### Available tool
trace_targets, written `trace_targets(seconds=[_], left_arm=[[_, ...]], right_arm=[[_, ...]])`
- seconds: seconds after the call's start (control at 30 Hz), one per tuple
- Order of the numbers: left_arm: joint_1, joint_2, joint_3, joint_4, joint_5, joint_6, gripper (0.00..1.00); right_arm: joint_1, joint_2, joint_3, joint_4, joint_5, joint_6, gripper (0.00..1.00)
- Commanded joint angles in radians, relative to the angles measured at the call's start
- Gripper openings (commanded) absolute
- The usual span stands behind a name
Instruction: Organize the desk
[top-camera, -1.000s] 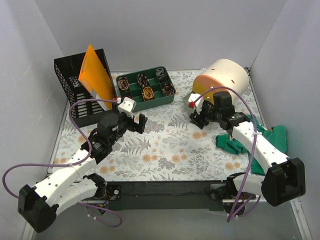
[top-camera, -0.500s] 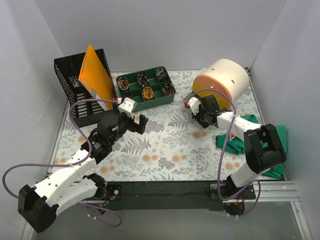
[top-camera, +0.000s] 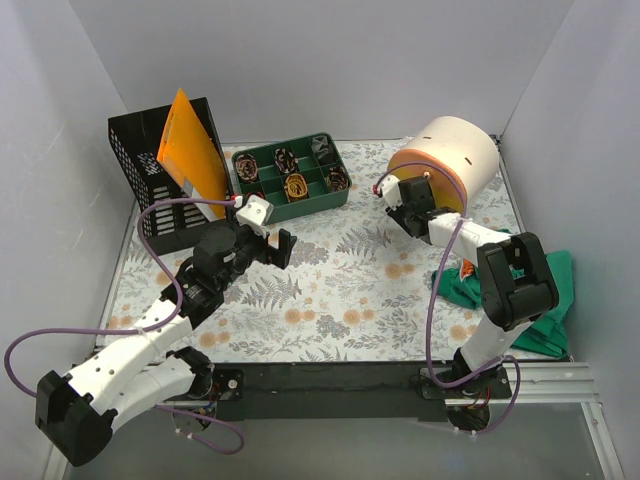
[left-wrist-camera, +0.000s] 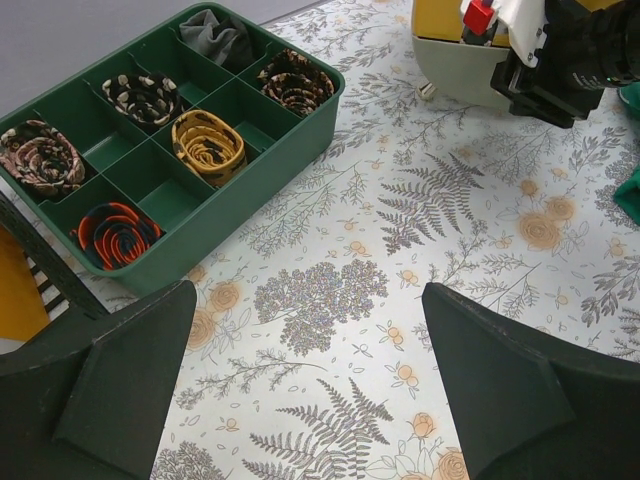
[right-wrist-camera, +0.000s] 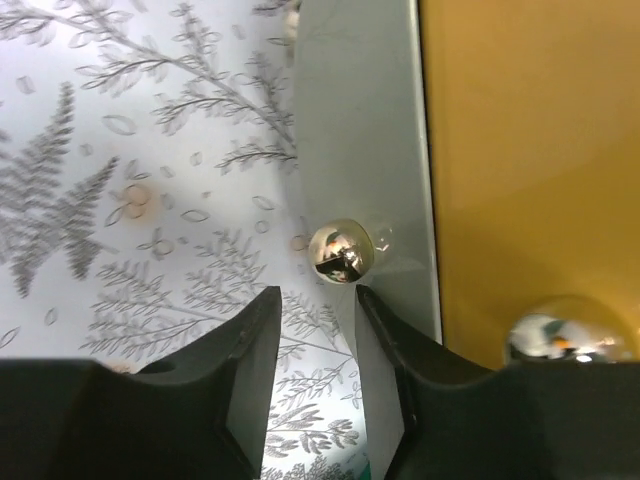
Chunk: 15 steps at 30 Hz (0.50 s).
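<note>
The desk (top-camera: 340, 290) is a pale tabletop printed with ferns and orange flowers, with a black bar along its near edge. A cream round box (top-camera: 455, 150) with an orange front lies on its side at the back right. My right gripper (top-camera: 393, 203) is at that front. In the right wrist view it (right-wrist-camera: 315, 300) is open narrowly, and a chrome knob (right-wrist-camera: 340, 250) on a grey panel (right-wrist-camera: 355, 120) sits just beyond its tips, untouched. My left gripper (top-camera: 268, 247) hovers wide open and empty over the desk (left-wrist-camera: 330, 300) in the left wrist view (left-wrist-camera: 308, 295).
A green compartment tray (top-camera: 322, 203) with rolled ties stands at the back centre and also shows in the left wrist view (left-wrist-camera: 240, 205). A black mesh basket (top-camera: 145, 185) with an orange folder (top-camera: 190, 150) stands at the back left. A green cloth (top-camera: 550, 285) lies at the right edge.
My right gripper has moved slightly back and rightward to the round box's front, and its arm has folded in over the green cloth. The left arm has not moved.
</note>
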Motion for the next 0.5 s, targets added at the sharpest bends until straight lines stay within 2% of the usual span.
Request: trace_targets(seconds=[0.0, 0.03, 0.17, 0.23, 0.27, 0.3, 0.4, 0.43, 0.47], left_arm=[[-0.001, -0.028, 0.012, 0.005, 0.014, 0.008, 0.98], [0.001, -0.028, 0.011, 0.005, 0.012, 0.008, 0.98], [0.001, -0.027, 0.011, 0.006, 0.014, 0.008, 0.98], [-0.001, -0.03, 0.011, 0.005, 0.014, 0.007, 0.98], [-0.001, -0.031, 0.011, 0.006, 0.014, 0.005, 0.98], [-0.001, -0.03, 0.011, 0.006, 0.012, 0.004, 0.98], [0.001, -0.031, 0.012, 0.008, 0.014, -0.013, 0.98], [0.001, -0.031, 0.017, 0.005, 0.02, -0.024, 0.98], [0.001, -0.03, 0.018, 0.003, 0.019, -0.033, 0.98]], right_arm=[[-0.027, 0.011, 0.061, 0.076, 0.076, -0.044, 0.45], [-0.033, 0.011, 0.062, 0.076, 0.076, -0.044, 0.5], [-0.036, -0.02, 0.059, 0.048, 0.033, -0.068, 0.53], [-0.035, -0.054, 0.064, -0.037, -0.137, -0.087, 0.54], [-0.035, -0.095, 0.068, -0.143, -0.21, -0.1, 0.56], [-0.035, -0.119, 0.073, -0.197, -0.367, -0.122, 0.59], [-0.036, -0.247, 0.052, -0.276, -0.525, -0.117, 0.77], [-0.038, -0.283, 0.027, -0.276, -0.53, -0.107, 0.94], [-0.041, -0.355, 0.015, -0.274, -0.538, -0.102, 0.98]])
